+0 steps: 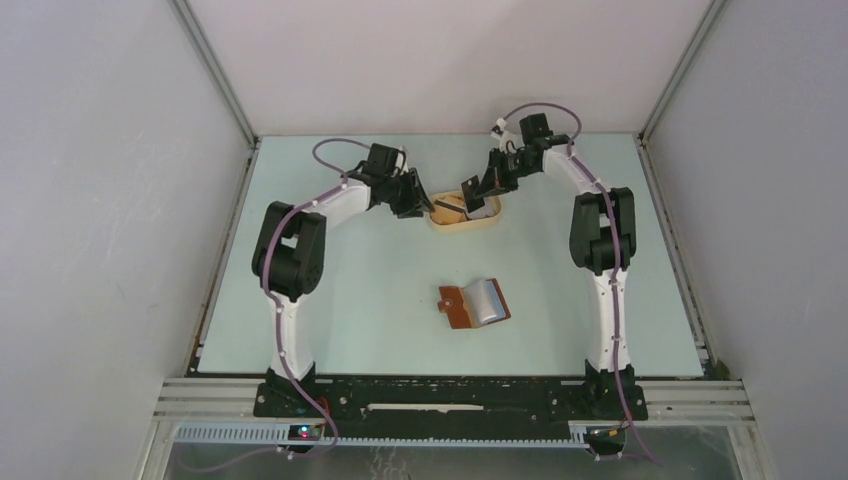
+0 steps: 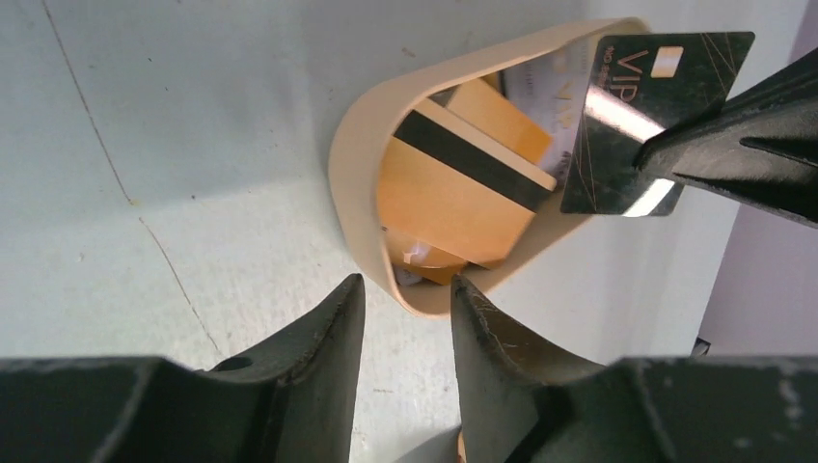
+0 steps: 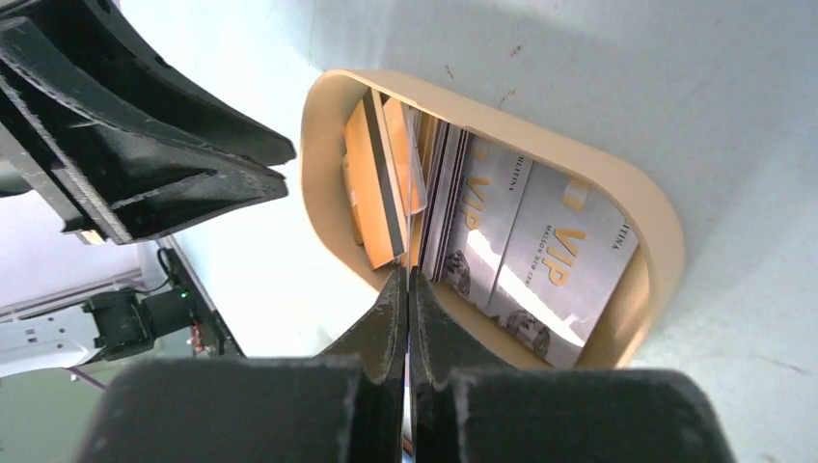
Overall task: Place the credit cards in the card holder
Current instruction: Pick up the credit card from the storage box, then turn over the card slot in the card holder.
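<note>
The table (image 1: 350, 300) was a pale blue-green sheet. In the left wrist view it carried thin hairline scratches, and in the right wrist view a few small dark specks. Plain light-grey wall panels (image 1: 100, 200) closed it in on three sides, with metal posts rising from the far corners toward the upper edge of the top view. A black bar on metal rails ran along the bottom of that view, with both arm bases on it. A tan oval tray (image 2: 352, 193) sat on the table in the upper centre of the top view, and both arms reached in to it from either side. The credit cards in the tray (image 3: 540, 251) leaned in a loose stack: silvery ones printed VIP and orange ones with a black stripe. The right end effector (image 3: 407, 285) was pressed together on a corner of a dark silvery VIP card (image 2: 637, 116), holding it above the tray's rim at the upper right of the left wrist view. The left end effector (image 2: 405, 289) stood spread and empty just beside the tray's rounded end. The card holder (image 1: 455, 305) lay open on the table in the lower centre of the top view, well apart from the tray, with clear plastic sleeves (image 1: 487, 300) on its right half.
</note>
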